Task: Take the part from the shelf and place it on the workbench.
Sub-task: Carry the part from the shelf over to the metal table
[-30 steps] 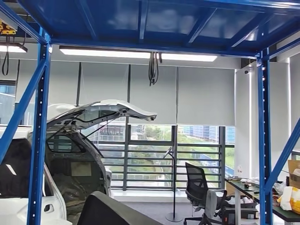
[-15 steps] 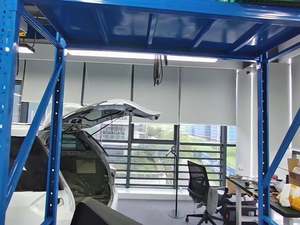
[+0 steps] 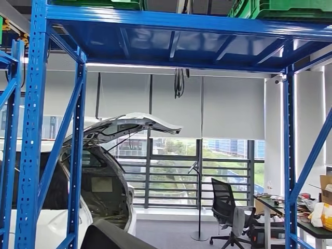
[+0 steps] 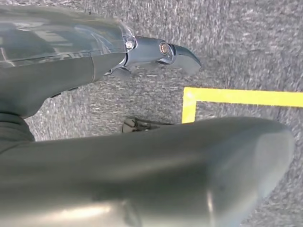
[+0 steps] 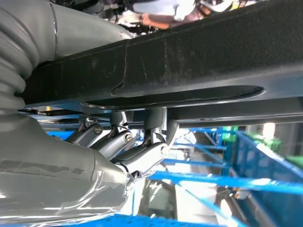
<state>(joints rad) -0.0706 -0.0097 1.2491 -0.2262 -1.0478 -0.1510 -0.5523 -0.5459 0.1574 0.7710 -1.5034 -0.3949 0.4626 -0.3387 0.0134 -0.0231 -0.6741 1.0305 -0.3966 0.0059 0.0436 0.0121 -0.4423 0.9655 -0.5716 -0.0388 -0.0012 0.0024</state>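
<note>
Part: we carry a long black panel with a rough, matte surface [image 5: 185,52]; in the right wrist view it runs across the frame, and in the head view its dark rounded end [image 3: 117,236] rises at the lower edge, in front of the white car with the raised tailgate [image 3: 109,171].

Right hand: our right hand [image 5: 143,146] presses its metal fingers [image 5: 157,125] up against the underside of the panel, so we judge that it grips the part.

Left hand: the left hand [image 4: 157,49] hangs over grey carpet [image 4: 243,42], one dark finger stretched out straight and nothing visible in it; a broad grey shape [image 4: 161,170] covers much of that view, and we cannot tell whether the hand as a whole is spread or curled.

Progress: the part looks to be already off the blue steel shelf frame [image 3: 168,31] and in hand, so the pick is done as far as we can judge. The carry and the placing remain.

Workbench: we see a cluttered table [image 3: 309,228] at the right edge of the head view, but we cannot tell whether it is the target.

Head view adds: the room, the green crates [image 3: 286,8] on the top level of the frame, and the black office chair [image 3: 227,212].

Right wrist view adds: the contact between fingers and panel.

Left wrist view adds: the yellow floor tape corner [image 4: 191,97].
</note>
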